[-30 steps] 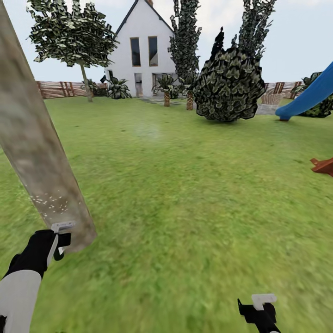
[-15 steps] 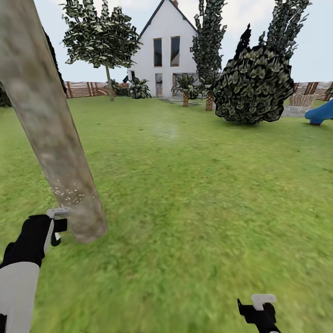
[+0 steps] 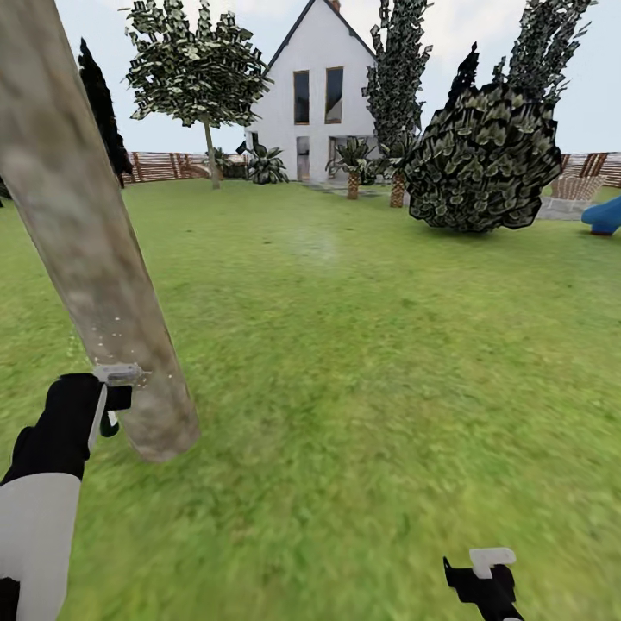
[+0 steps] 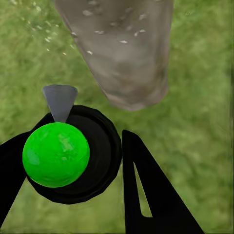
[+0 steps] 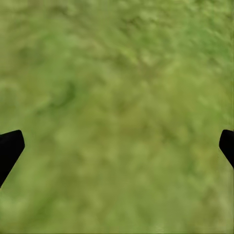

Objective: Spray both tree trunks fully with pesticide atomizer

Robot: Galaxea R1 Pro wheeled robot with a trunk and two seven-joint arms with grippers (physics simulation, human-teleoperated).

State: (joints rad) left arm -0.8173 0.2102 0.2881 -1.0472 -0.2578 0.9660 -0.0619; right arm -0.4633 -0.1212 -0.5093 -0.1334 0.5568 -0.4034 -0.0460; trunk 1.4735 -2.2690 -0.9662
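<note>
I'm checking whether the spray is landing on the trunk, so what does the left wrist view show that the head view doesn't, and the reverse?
Left wrist view alone: the atomizer's green ball and grey nozzle, held between the left gripper's black fingers.

Head view alone: the white house, the fence, the big dark bush, the right gripper low over the grass.

Both: the tree trunk, whitish pesticide specks on its bark, and the lawn around its base.
</note>
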